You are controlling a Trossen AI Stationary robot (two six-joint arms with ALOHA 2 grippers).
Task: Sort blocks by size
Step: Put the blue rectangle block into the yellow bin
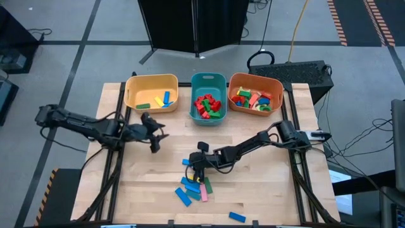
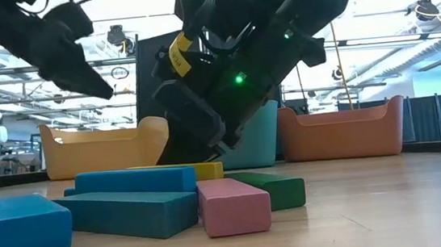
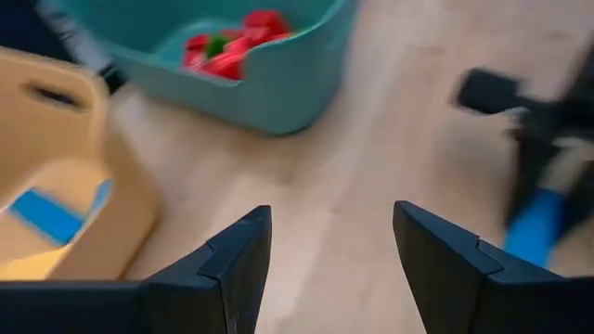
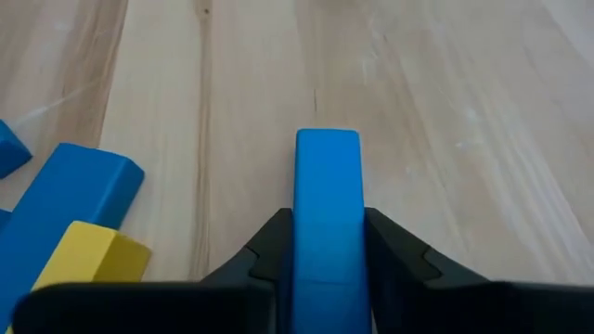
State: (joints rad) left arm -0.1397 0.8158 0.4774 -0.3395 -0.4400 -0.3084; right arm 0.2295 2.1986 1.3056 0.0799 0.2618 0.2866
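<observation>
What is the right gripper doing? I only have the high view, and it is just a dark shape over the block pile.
Observer: The right gripper is shut on a blue block, seen in its wrist view.
Operator: Is the block lifted?
Observer: I cannot tell; the wrist view shows it standing out past the fingertips over bare table.
Operator: And the left gripper?
Observer: The left gripper is open and empty, over the table in front of the yellow bin.
</observation>
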